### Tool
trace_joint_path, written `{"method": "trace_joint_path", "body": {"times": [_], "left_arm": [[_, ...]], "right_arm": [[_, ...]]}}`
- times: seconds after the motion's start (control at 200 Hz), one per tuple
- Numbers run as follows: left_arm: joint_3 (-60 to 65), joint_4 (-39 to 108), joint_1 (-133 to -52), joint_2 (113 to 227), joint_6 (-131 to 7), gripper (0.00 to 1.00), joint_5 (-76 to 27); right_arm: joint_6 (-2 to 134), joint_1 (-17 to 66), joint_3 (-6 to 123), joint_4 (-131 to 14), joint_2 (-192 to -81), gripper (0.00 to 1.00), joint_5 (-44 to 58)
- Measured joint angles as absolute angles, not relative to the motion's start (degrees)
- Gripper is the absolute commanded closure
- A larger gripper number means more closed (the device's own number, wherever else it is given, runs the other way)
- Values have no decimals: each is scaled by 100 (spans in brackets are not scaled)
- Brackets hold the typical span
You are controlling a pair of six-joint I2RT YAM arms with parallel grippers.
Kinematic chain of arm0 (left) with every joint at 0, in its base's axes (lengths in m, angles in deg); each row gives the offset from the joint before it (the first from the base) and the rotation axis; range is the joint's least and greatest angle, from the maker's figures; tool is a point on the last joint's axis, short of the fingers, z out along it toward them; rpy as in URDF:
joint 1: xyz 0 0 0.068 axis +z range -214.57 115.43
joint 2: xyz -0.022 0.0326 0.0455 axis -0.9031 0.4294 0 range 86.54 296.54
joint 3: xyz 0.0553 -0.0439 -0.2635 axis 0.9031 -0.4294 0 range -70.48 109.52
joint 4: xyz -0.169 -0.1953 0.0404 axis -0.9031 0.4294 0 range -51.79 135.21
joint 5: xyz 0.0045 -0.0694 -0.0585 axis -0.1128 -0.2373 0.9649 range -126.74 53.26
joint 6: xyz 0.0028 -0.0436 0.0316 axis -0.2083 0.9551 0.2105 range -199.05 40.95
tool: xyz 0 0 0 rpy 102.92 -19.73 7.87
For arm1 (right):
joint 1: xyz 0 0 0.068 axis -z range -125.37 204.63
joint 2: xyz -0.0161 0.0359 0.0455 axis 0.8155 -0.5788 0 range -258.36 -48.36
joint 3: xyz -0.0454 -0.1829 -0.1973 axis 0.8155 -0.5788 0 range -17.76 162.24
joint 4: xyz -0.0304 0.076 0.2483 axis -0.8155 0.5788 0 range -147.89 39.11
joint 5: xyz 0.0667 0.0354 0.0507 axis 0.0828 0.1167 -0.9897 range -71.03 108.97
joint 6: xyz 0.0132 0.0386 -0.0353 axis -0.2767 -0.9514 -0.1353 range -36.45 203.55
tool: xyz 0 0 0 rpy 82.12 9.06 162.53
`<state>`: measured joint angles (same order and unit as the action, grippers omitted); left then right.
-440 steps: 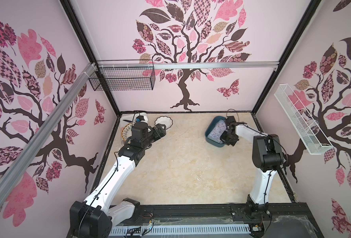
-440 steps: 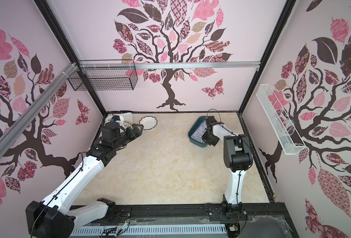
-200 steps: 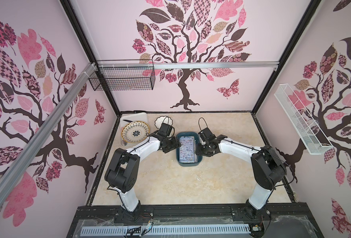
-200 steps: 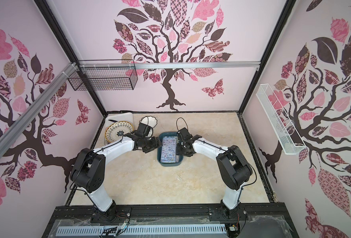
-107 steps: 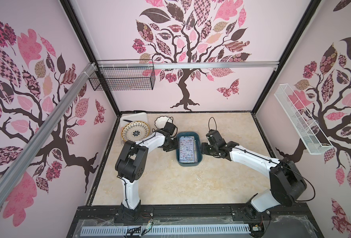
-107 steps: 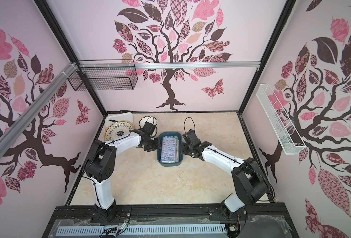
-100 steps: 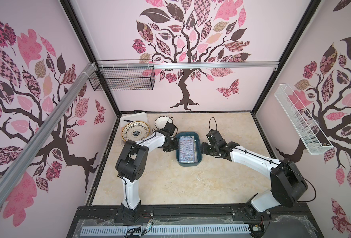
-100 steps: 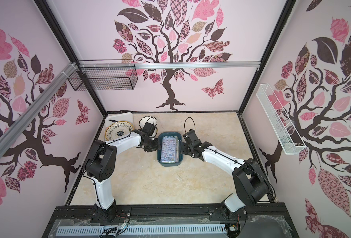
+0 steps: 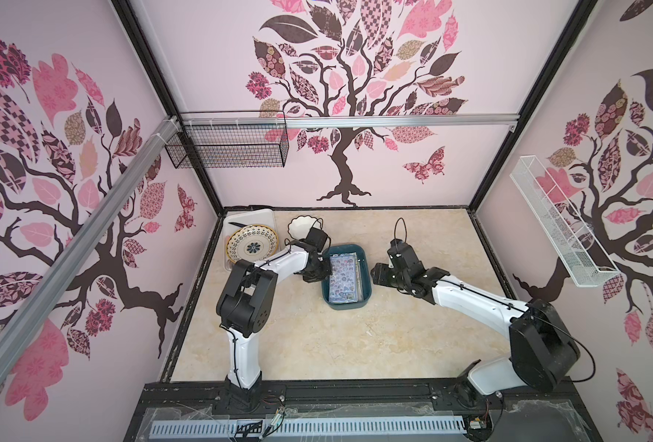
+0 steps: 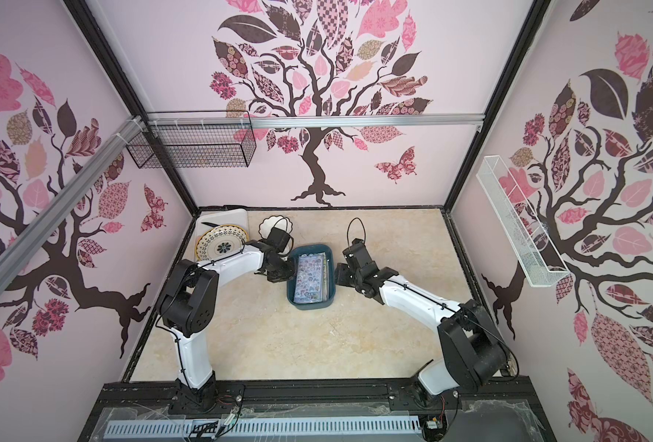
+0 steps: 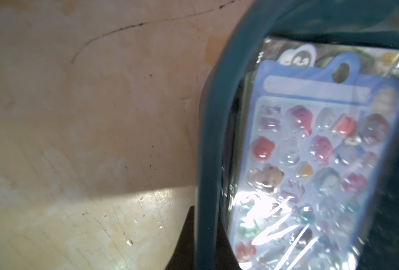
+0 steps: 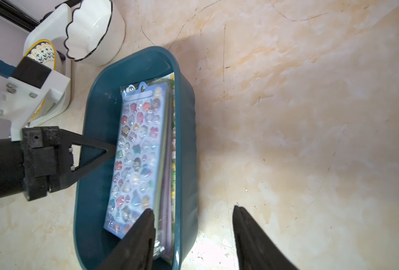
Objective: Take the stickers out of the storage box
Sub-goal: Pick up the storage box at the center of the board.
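We judge this to be a step after the box was moved to the middle. The storage box (image 9: 346, 305) sits out on the middle of the marble-patterned table (image 9: 355, 363) with all the stickers (image 9: 342, 277) lying inside it. We see none on the table.

The left gripper (image 9: 319, 272) is at the box's left wall, pressed together. In the left wrist view the teal rim (image 11: 208, 140) runs between a dark finger (image 11: 184, 238) outside and a dark shape inside, so we read it as pinching that wall to steady the box.

The right gripper (image 12: 194, 208) is spread and holds nothing. One finger hangs over the near end of the stack, the other over bare table, with the box's right wall (image 12: 186, 140) between them.

The next move falls to the right claw. It has to come in over the wall and catch an edge of the blue top sheet (image 12: 135, 159). The sheets are flat, glossy and packed together, so we expect it to need a corner or the hanger-hole end. It must also take care not to lift several sheets at once or drag the box.

Much is hard to make out:
- Under the top sheet we see only purple and green edges crowded toward the right wall, so we cannot count the sheets.
- The left wrist view is blurred and glare washes out part of the sheet (image 11: 310, 152).
- In the right wrist view the left claw's outer finger is hidden behind the wall.
- In both top views the fingertips are too small to judge.

A white scalloped bowl (image 9: 300, 226) and a patterned plate (image 9: 252, 245) stand near the box's far left corner.
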<state>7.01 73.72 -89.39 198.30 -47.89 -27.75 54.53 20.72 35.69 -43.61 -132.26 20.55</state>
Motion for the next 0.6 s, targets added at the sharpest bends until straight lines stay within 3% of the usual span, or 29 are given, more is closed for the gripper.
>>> {"method": "trace_joint_path", "body": {"times": [0.295,0.6], "left_arm": [[89,6941,-9068,18807,-4774,100,-3348],[-534,6196,-9306,17859,-4752,100,-3912]], "right_arm": [[5532,2072,2688,-5379,-12310,45,1111],[5357,1674,3469,-5329,-12415,53,416]]}}
